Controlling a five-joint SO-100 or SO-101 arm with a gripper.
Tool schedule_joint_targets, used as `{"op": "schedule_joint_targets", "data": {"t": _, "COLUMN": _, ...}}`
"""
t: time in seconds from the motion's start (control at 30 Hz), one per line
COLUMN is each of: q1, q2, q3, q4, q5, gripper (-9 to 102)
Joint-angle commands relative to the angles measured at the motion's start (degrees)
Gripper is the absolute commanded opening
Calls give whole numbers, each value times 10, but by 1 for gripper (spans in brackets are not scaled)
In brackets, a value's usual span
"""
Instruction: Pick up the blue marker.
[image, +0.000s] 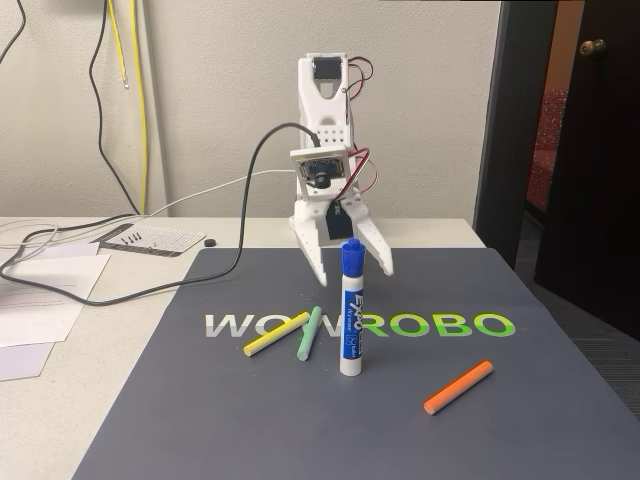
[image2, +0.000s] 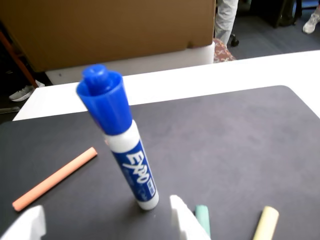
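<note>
blue marker (image: 351, 308): 1, upright | sticks: 3, yellow (image: 276, 334), green (image: 308, 333), orange (image: 458, 387) | gripper (image: 350, 266): spread, empty

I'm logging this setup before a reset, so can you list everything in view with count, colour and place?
blue marker: one, white barrel with blue cap, standing upright mid-mat.
yellow stick: one, yellow, lying left of the marker in the fixed view.
green stick: one, pale green, lying between yellow stick and marker.
orange stick: one, orange, lying on the mat's near right.
mat: one, dark grey, lettered, on the table.
papers: several, white, left of the mat.
cables: several, black, white and yellow, back left.
gripper: one, white, open behind the marker.
</note>
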Motion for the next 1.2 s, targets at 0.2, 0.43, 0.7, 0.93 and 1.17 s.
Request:
{"op": "schedule_joint_targets", "data": {"t": 0.2, "q1": 10, "q2": -54, "q3": -94, "q4": -25, "q5": -11, "gripper": 36}}
{"op": "schedule_joint_targets", "data": {"t": 0.43, "q1": 11, "q2": -98, "q3": -156, "q4": -17, "q5": -7, "gripper": 35}}
{"op": "schedule_joint_targets", "data": {"t": 0.7, "q1": 12, "q2": -167, "q3": -231, "q4": -19, "q5": -15, "gripper": 35}}
{"op": "schedule_joint_targets", "data": {"t": 0.93, "q1": 11, "q2": -181, "q3": -243, "q4": -21, "q5": -15, "gripper": 23}}
{"op": "schedule_joint_targets", "data": {"t": 1.17, "q1": 6, "q2": -171, "q3": -231, "q4": -18, "q5": 0, "gripper": 11}}
